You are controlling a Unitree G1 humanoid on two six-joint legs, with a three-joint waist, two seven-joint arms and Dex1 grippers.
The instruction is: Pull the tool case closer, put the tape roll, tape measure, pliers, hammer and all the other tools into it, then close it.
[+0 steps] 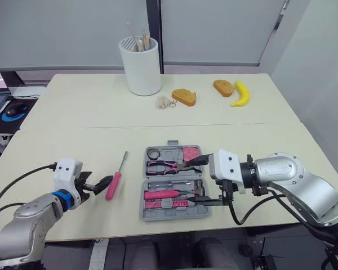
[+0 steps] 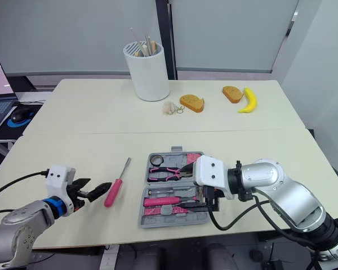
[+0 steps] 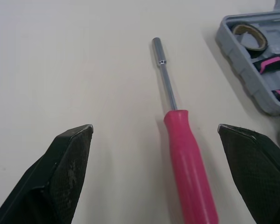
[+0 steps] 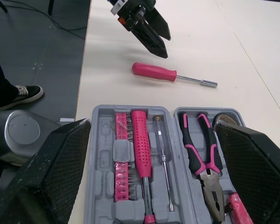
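An open grey tool case lies near the table's front edge. It holds a tape roll, pink-handled pliers, a pink-handled hammer and a slim screwdriver. A pink-handled nut driver lies on the table left of the case. My left gripper is open, low over the table, with the driver's handle just ahead of its fingers but untouched. My right gripper is open at the case's right side, its fingers above part of the case with nothing held.
At the table's far side stand a white utensil cup, two bread pieces, a banana and a small pale item. A laptop and mouse sit on a side desk at left. A person's shoe is on the floor.
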